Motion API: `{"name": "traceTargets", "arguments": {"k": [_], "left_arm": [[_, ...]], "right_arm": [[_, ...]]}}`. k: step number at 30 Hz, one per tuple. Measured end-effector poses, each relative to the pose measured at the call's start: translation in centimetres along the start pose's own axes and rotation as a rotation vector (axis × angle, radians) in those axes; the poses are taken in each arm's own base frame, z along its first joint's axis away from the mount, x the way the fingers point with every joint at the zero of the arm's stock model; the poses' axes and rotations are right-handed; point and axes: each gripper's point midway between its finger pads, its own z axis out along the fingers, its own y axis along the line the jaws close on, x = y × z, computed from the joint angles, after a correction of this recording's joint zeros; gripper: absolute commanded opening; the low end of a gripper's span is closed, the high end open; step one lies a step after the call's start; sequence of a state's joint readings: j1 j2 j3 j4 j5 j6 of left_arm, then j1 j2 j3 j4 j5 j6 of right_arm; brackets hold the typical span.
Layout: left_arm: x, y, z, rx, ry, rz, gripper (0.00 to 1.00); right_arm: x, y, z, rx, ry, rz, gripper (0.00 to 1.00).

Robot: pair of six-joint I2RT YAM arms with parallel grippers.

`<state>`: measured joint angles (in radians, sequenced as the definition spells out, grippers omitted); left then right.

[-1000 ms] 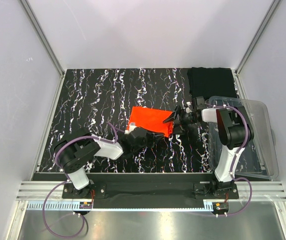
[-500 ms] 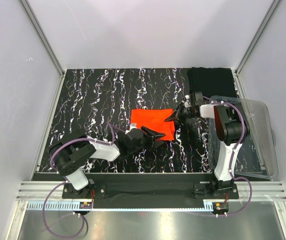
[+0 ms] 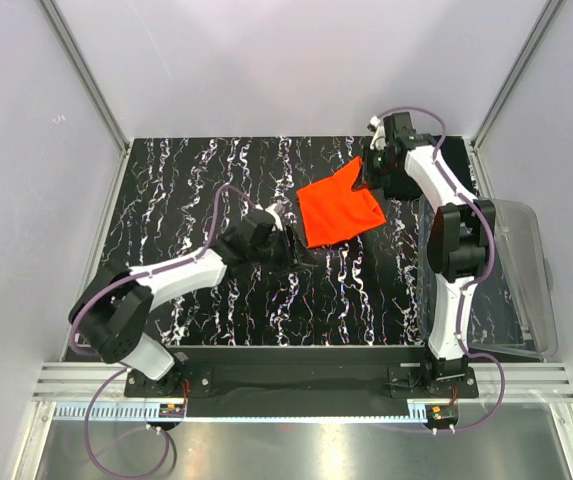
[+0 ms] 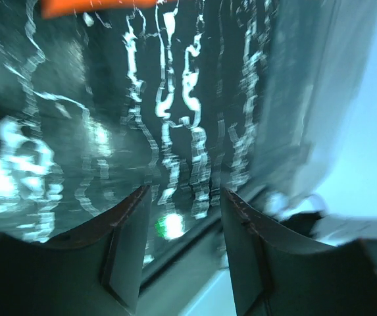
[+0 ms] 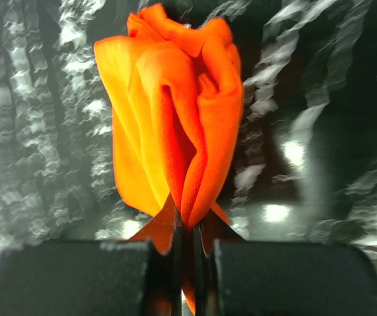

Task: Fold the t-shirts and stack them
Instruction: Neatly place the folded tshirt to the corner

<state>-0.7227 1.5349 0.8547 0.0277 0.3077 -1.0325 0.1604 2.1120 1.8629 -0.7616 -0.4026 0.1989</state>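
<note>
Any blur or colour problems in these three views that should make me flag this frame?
Top external: sharp, evenly lit, the orange-red t-shirt clear. Left wrist: heavy motion smear over the table pattern, bluish-green cast. Right wrist: cloth pinched in the right gripper reasonably crisp, background streaked.

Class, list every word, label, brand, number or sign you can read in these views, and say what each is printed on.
No text can be read in any view.
The orange-red t-shirt, pinched in the right gripper, is plain.
The black t-shirt shows no print.
The small boards by the arm bases are too small to read.
The left wrist view is blurred; nothing legible there.
</note>
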Motion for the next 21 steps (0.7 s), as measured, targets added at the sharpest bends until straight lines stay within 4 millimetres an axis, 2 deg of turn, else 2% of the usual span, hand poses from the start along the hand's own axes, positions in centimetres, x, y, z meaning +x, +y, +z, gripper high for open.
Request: {"name": "traceTargets", "arguments": {"k": [5,8,13,17,21], "left_arm": [[0.3,1.7,-1.4,-0.05,0.039,0.194,0.5],[0.9,2.7,-1.7,-0.071,0.075,0.243,0.5],[0.9,4.0,-2.2,-0.073,0.106,0.278,0.5],[1.2,6.1,-2.6,-0.095,0.134,0.266,0.5],[1.9,8.4,-3.2,-0.132,0.168,0.235,0.49]], "right_arm": [[-3.9,-3.1,-2.4,0.169,-0.052,-0.166,0.0],[-6.5,-5.0,-4.0,0.226,-0.094,-0.212,0.0],[-12.0,-8.0,-6.5,0.292,-0.212,-0.274,0.0],[-13.8,-10.0,-7.5,0.338,-0.246,-0.32,0.0],[-13.8,-10.8,-7.5,0.344,-0.233,-0.345,0.0]]}}
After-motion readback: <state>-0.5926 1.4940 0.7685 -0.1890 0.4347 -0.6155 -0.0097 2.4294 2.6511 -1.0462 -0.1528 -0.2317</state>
